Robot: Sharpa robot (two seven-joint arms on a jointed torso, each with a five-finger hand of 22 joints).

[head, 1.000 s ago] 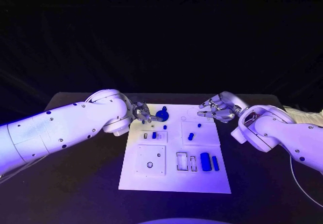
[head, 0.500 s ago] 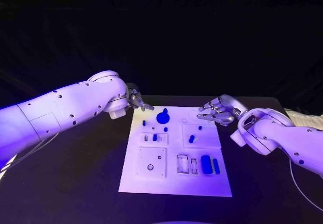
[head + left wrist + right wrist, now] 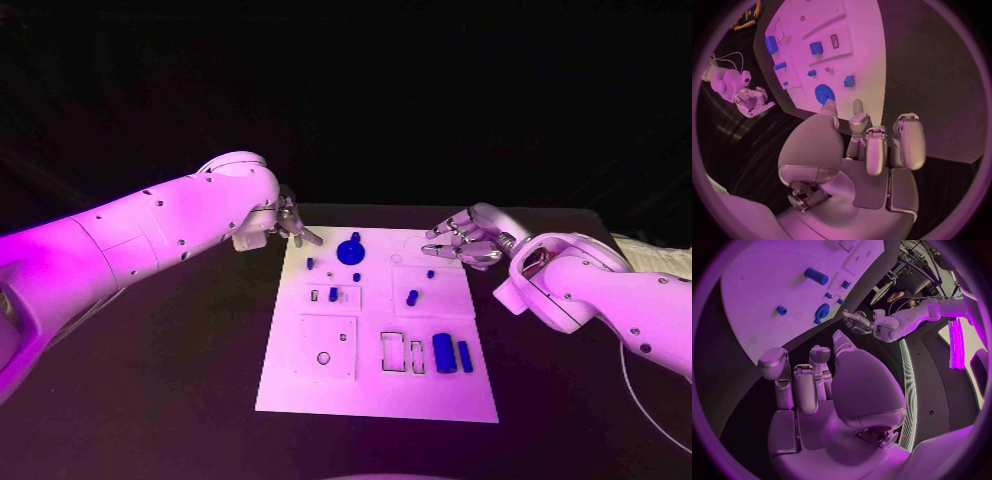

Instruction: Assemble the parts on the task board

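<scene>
The white task board (image 3: pixel 375 395) lies in the middle of the black table. A blue gear (image 3: pixel 351 250) stands near its far edge, with small blue parts (image 3: pixel 333 294) (image 3: pixel 411 296) just in front of it. Two longer blue blocks (image 3: pixel 444 352) lie at the near right. My left hand (image 3: pixel 293 228) hovers off the board's far left corner, fingers apart and holding nothing. My right hand (image 3: pixel 464 240) hangs over the far right corner, also holding nothing. The left wrist view has the gear (image 3: pixel 824 93) just beyond my fingertips (image 3: pixel 857 106).
Recessed slots (image 3: pixel 391 347) and a square plate with a small hole (image 3: pixel 325 346) take up the board's near half. Black table (image 3: pixel 173 380) runs on both sides of the board. White cloth (image 3: pixel 656 250) lies at the far right edge.
My left hand has drawn back from beside the blue gear to the left, off the board's edge. The gear stays in place. My right hand has barely moved.
</scene>
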